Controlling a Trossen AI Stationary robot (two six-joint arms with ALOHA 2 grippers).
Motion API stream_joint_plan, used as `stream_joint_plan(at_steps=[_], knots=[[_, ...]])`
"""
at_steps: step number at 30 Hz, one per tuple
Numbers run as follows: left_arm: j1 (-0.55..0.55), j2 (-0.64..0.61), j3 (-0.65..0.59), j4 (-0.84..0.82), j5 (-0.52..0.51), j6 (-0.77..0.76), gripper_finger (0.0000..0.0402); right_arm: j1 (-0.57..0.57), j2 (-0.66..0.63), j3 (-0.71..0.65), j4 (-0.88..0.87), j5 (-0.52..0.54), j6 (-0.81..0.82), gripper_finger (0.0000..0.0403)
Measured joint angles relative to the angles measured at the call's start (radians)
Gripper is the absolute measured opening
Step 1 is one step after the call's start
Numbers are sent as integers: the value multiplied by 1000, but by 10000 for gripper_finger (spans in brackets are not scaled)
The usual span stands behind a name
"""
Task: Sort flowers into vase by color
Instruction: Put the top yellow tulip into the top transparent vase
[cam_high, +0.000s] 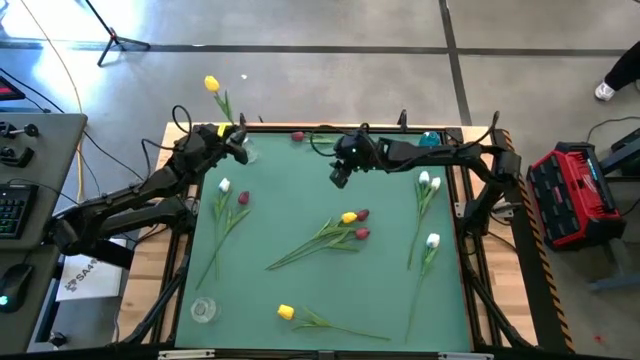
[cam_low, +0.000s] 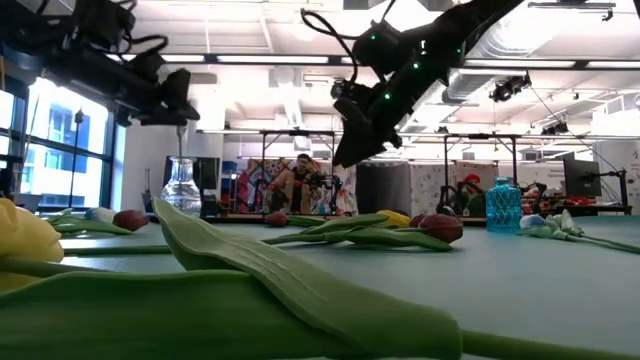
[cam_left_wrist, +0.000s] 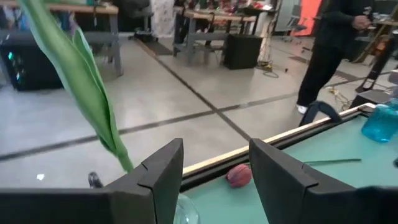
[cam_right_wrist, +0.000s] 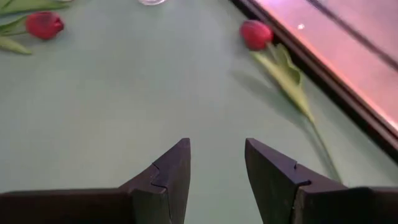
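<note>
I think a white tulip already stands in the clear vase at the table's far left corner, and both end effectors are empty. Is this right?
One detail is wrong: the tulip standing in the clear vase is yellow, not white, as the high view shows. The rest holds: the left end effector and the right end effector are both empty.

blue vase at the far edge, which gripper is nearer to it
Right. The right gripper hovers over the mat a short way left of the blue vase in the high view. The left gripper is at the far-left corner, well beyond it.
</note>
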Motion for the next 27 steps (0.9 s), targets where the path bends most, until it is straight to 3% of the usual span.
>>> stream_joint_plan(at_steps=[10,20,24,27], knots=[[-63,-196,0,-198,34,111,172,93,-3,-139,7,-268,-60,142],[-192,-301,0,-170,179,206,172,230,-3,-212,50,-187,-95,142],[-271,-305,0,-121,285,254,172,262,1,-211,112,-167,-181,142],[-339,-305,0,-108,297,290,172,282,36,-196,117,-135,-264,137]])
